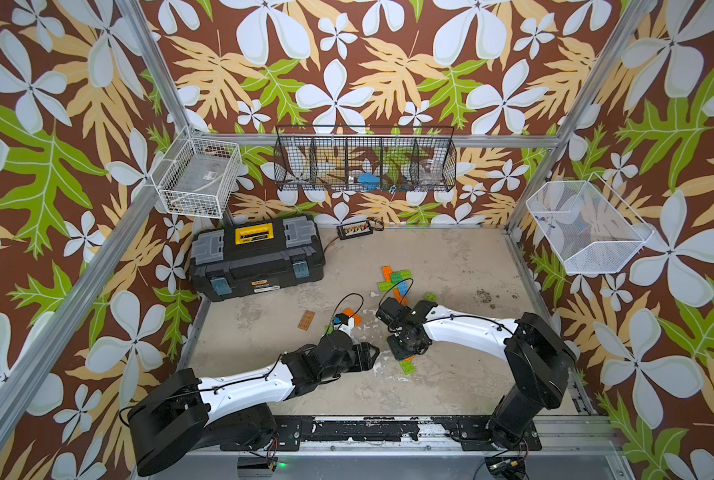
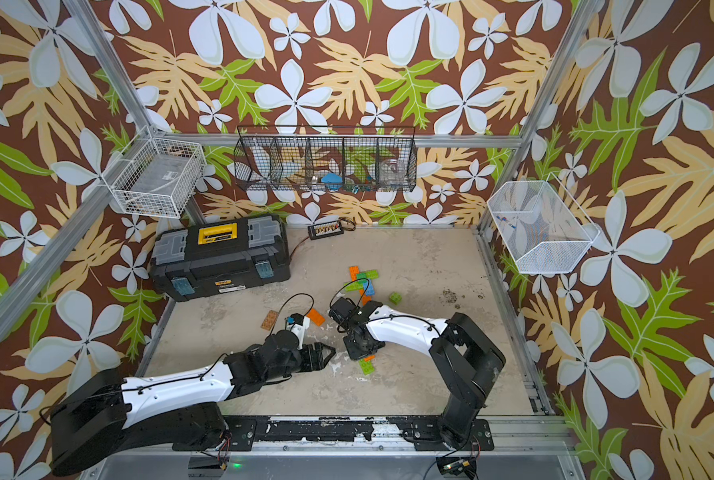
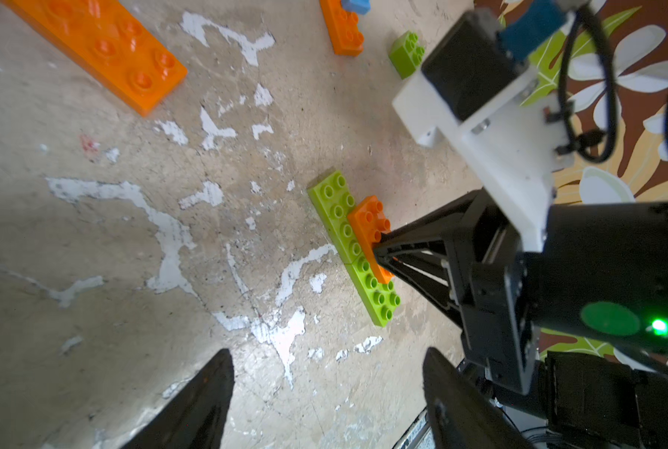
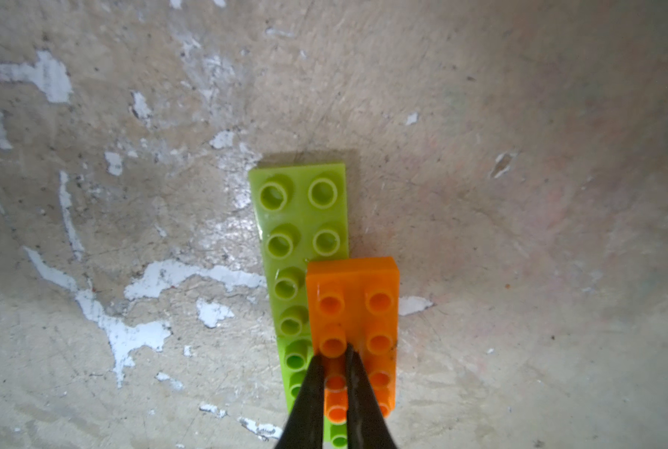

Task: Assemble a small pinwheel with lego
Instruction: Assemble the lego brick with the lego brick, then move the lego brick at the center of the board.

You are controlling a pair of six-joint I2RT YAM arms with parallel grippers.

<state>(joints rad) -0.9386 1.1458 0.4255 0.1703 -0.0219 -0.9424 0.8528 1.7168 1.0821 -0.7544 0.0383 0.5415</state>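
Note:
Two lime green lego plates (image 4: pixel 301 210) lie end to end on the table near the front, with an orange brick (image 4: pixel 354 311) on top of them. My right gripper (image 4: pixel 334 352) points down at that orange brick and is shut on one row of its studs; the left wrist view shows the same grip on the orange brick (image 3: pixel 369 221). My left gripper (image 3: pixel 327 352) hovers open just left of it, with only bare table between its fingers. Further back lies a cluster of joined orange, green and blue bricks (image 1: pixel 395 278).
A loose orange brick (image 1: pixel 353 316), a brown brick (image 1: pixel 306 321) and a small green square (image 1: pixel 431 296) lie on the table. A black toolbox (image 1: pixel 255 257) stands at the back left. A small wired board (image 1: pixel 353 230) sits by the rear wall. Wire baskets hang on the walls.

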